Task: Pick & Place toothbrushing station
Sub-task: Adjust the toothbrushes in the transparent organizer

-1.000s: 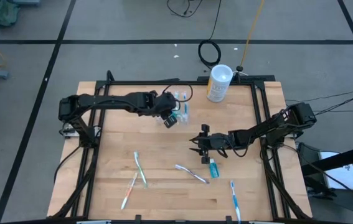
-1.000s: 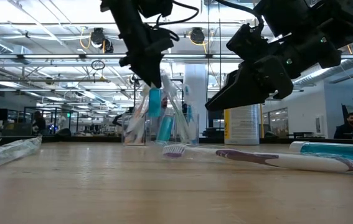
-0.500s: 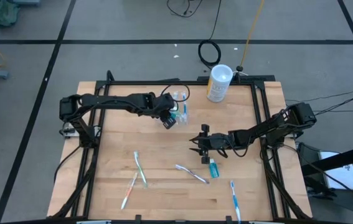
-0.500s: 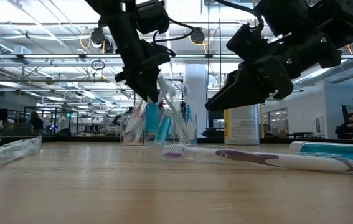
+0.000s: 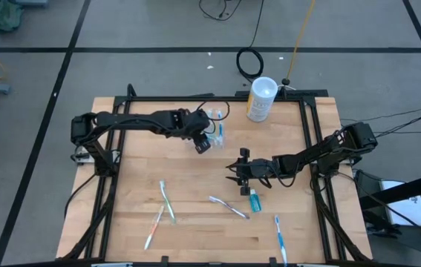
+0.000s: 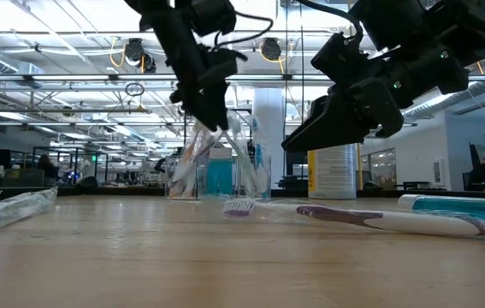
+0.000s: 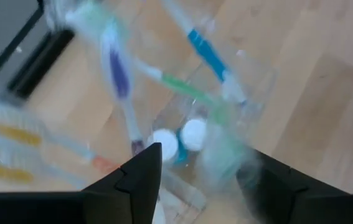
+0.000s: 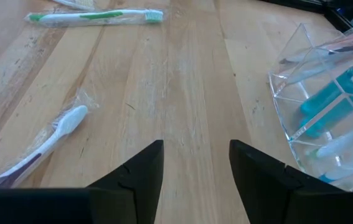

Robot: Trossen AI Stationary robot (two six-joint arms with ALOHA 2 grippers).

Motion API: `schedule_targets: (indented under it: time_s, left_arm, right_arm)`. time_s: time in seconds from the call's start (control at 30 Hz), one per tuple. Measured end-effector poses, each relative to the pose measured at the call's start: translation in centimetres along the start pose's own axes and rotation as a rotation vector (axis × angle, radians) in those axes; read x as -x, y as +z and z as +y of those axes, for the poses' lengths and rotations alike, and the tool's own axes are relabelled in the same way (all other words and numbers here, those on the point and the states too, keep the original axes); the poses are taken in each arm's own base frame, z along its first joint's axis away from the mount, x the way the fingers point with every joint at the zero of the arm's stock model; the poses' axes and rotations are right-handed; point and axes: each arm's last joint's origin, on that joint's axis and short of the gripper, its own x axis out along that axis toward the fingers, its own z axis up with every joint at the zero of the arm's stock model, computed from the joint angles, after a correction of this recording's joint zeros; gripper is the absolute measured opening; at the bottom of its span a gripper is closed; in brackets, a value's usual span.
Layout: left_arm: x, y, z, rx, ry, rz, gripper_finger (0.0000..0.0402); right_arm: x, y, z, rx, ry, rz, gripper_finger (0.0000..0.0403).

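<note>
Left end effector [image 5: 209,139] open above clear holder [image 5: 214,124]; toothbrushes [image 7: 119,74] inside

Clear glossy plastic holder [image 8: 325,118]; matt scuffed wood table [image 8: 182,93].

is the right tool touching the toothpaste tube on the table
No. In the high view the right tool sits just beside the toothpaste tube; the low view shows a gap.

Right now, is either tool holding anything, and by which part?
Nothing held. The left tool is open over the clear holder, with tubes and brushes inside. The right tool is open above bare table.
</note>
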Motion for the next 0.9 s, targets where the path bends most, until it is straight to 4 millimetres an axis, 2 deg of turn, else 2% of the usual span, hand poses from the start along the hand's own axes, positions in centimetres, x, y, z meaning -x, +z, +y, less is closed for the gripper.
schedule_targets:
  time_s: [0.23,0.5,0.7,0.9]
  left_arm:
    - [3.0,1.8,-1.6,-0.071,-0.040,-0.054,0.0181]
    - [5.5,1.7,-3.8,-0.124,-0.051,-0.098,0.0154]
    - [5.4,0.1,-4.5,-0.113,-0.038,0.033,0.0134]
    - [3.9,-1.5,-3.2,-0.038,0.051,0.121,0.0109]
  right_arm:
    - [0.0,0.0,0.0,0.000,0.000,0.000,0.0178]
    - [0.0,-0.1,0.0,0.004,0.001,0.007,0.0174]
    - [0.0,-0.1,0.0,0.003,0.001,0.007,0.0177]
    - [0.0,0.0,0.0,0.001,0.000,0.001,0.0174]
